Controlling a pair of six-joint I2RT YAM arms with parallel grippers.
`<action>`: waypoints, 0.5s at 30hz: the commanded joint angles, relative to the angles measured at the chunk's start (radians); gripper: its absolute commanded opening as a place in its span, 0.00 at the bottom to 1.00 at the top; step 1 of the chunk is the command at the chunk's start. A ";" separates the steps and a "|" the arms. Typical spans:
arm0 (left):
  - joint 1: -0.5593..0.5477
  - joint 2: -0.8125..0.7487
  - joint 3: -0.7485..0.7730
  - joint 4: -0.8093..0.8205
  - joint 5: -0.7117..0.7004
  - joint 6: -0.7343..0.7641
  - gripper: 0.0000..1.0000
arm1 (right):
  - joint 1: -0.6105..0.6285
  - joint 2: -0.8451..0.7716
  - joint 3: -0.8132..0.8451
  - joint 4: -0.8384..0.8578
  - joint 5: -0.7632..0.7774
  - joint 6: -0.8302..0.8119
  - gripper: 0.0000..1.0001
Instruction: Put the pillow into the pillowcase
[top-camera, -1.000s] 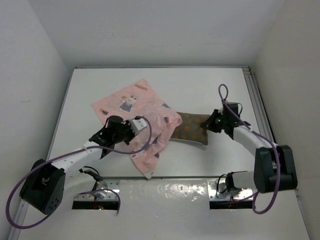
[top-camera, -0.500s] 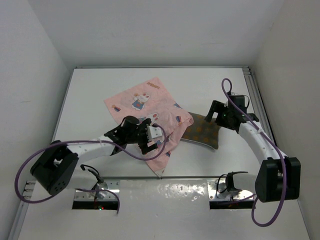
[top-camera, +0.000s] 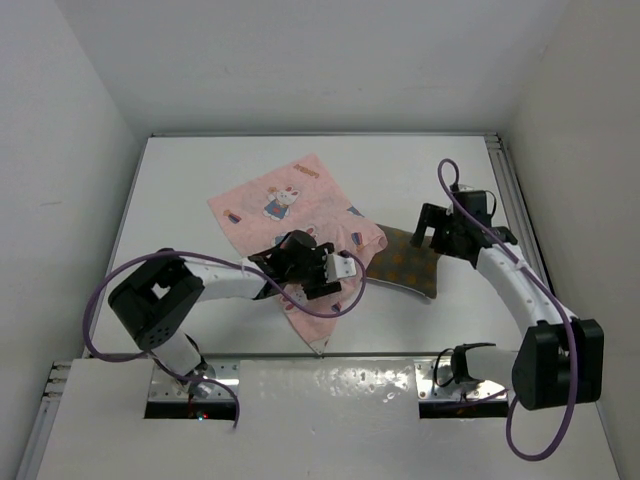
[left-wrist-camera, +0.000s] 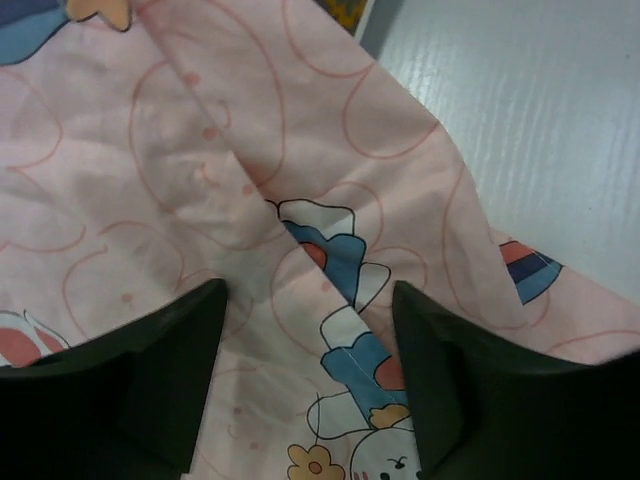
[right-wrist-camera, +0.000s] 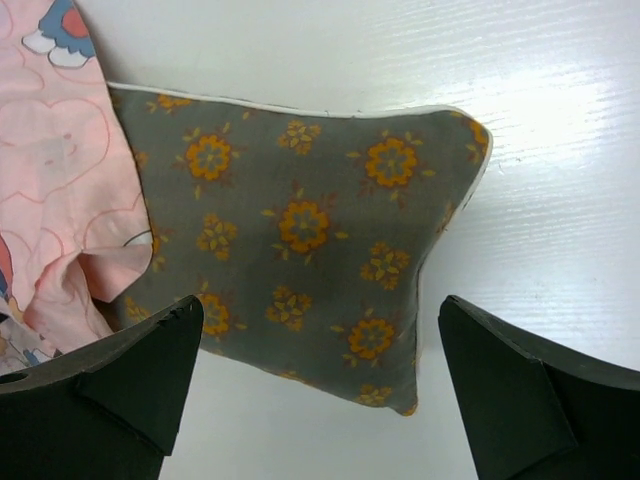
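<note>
The flat olive-brown cushion with orange flower dots and a pale piped edge, the pillow (top-camera: 408, 263) (right-wrist-camera: 300, 225), lies flat on the white table (top-camera: 200, 170), right of its middle and nearer the right edge than the left. Its long axis runs roughly left to right, slanted so the right end sits closer to the near edge. That right end is bare. The left end is overlapped by the thin pink pillowcase printed with small cartoon figures (top-camera: 285, 205) (right-wrist-camera: 45, 170) (left-wrist-camera: 200, 150); I cannot tell whether that end is inside the opening or only under a fold.

The pillowcase spreads crumpled from there toward the far left corner, and one corner of it points at the near edge.

My right gripper (top-camera: 428, 228) (right-wrist-camera: 320, 395) hangs over the pillow with its fingers set wide, touching nothing. My left gripper (top-camera: 338, 272) (left-wrist-camera: 305, 400) is low over the pillowcase's near part, its fingers apart and the cloth lying loose between them.
</note>
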 joint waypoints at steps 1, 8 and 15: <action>0.001 -0.020 0.022 0.038 -0.052 0.025 0.57 | 0.014 -0.003 0.006 0.030 -0.018 -0.074 0.99; 0.002 -0.060 0.051 -0.066 -0.053 -0.043 0.00 | 0.078 0.172 0.179 -0.009 -0.003 -0.148 0.99; 0.015 -0.088 0.032 -0.014 -0.104 -0.070 0.00 | 0.112 0.231 0.187 -0.016 0.023 -0.158 0.99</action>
